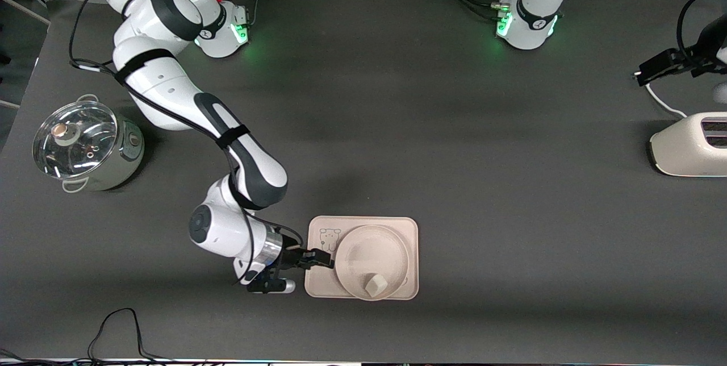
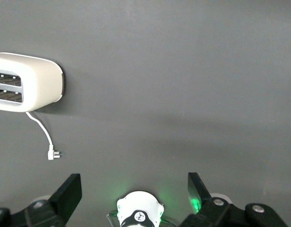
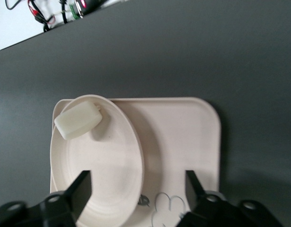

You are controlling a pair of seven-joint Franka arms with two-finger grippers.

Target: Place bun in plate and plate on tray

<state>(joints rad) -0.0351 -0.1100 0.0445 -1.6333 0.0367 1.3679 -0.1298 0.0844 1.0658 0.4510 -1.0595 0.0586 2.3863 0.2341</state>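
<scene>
At the right arm's end of the desk stands a steel pot with a glass lid. Next comes the right gripper, low over the tray's edge beside the plate's rim; its fingers stand spread apart, one over the plate and one over the tray, holding nothing. The plate rests on the tray, covering most of it, with the cartoon drawing showing at the tray's corner. The bun lies in the plate near the rim closest to the front camera. At the left arm's end sits a white toaster, and the left gripper waits above the desk there, fingers wide open and empty.
</scene>
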